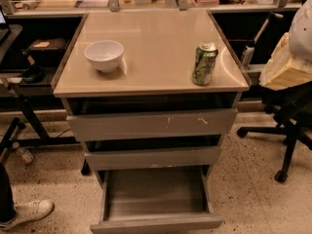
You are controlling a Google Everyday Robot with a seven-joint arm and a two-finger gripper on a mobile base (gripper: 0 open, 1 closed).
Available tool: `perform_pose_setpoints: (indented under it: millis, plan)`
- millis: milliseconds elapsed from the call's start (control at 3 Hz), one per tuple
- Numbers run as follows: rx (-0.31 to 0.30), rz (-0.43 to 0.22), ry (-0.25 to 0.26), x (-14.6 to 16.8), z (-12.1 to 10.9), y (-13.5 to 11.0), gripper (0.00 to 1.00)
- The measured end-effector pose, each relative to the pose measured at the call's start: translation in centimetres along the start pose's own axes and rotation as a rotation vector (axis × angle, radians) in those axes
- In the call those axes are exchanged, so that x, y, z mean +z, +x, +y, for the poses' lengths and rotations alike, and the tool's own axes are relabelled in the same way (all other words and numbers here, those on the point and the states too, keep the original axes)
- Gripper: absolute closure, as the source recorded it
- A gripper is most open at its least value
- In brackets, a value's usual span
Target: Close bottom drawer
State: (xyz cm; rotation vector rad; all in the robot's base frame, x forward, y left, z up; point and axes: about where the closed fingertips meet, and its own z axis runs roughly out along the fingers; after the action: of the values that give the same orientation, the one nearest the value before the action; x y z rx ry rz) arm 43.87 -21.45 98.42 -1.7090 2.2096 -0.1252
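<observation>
The bottom drawer of the grey-brown cabinet is pulled far out toward me. Its wide shallow tray is empty, and its plain front panel sits at the lower edge of the view. The middle drawer and the top drawer, which has white scratch marks, stand slightly out. My gripper shows at the right edge as a pale tan shape under the white arm. It is higher than the cabinet top, to its right and well above the bottom drawer, touching nothing.
A white bowl and a green can stand on the cabinet top. An office chair base is at the right. A person's white shoe is at the lower left, and desk legs are at the left.
</observation>
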Motion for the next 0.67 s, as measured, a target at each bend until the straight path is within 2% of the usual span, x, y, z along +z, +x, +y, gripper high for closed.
perform_pose_setpoints:
  millis: [333, 667]
  plan:
    - [0.0, 0.0, 0.0, 0.0, 0.0, 0.0, 1.0]
    - [0.005, -0.005, -0.061, 2.4, 2.4, 0.6, 1.0]
